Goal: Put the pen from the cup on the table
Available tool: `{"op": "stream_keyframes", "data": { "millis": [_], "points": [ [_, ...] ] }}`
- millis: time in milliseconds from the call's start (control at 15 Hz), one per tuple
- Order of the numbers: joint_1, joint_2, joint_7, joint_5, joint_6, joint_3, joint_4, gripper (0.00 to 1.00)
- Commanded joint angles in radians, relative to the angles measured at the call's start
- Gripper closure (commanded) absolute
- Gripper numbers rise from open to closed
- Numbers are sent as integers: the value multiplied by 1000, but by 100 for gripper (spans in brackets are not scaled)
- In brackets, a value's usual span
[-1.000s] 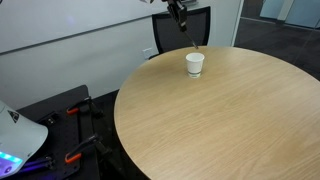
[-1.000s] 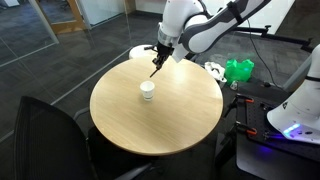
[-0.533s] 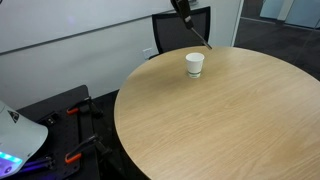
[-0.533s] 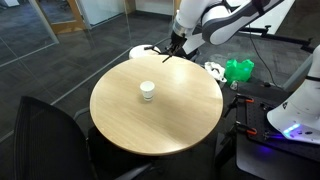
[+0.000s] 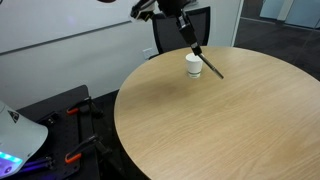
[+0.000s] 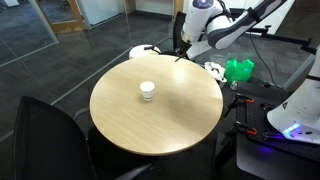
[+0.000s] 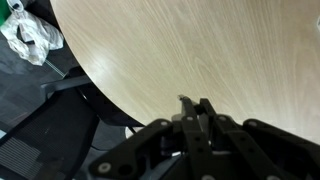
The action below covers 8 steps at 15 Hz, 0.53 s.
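The white cup stands upright on the round wood-grain table, near its far side; it also shows in the other exterior view. My gripper hangs above and in front of the cup, shut on the thin dark pen. The pen slants down past the cup, out of it and above the tabletop. In an exterior view my gripper is over the table's far rim, well away from the cup. In the wrist view the fingers are pressed together over the table top; the cup is out of view there.
A black chair stands behind the table. Another dark chair is at its near side. A green bag and a white machine sit beside the table. A white plastic bag lies on the floor past the table's edge.
My gripper carried the pen away from the cup toward the table's edge. The pen is now more tilted. The cup has not moved.
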Motion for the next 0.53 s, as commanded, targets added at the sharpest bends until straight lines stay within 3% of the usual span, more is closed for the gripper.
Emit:
{"op": "stream_keyframes", "data": {
  "millis": [0,467],
  "points": [
    [-22,71,70,-17,26,0,8,97],
    [2,230,179,-23,67,-45,55,97]
  ]
}}
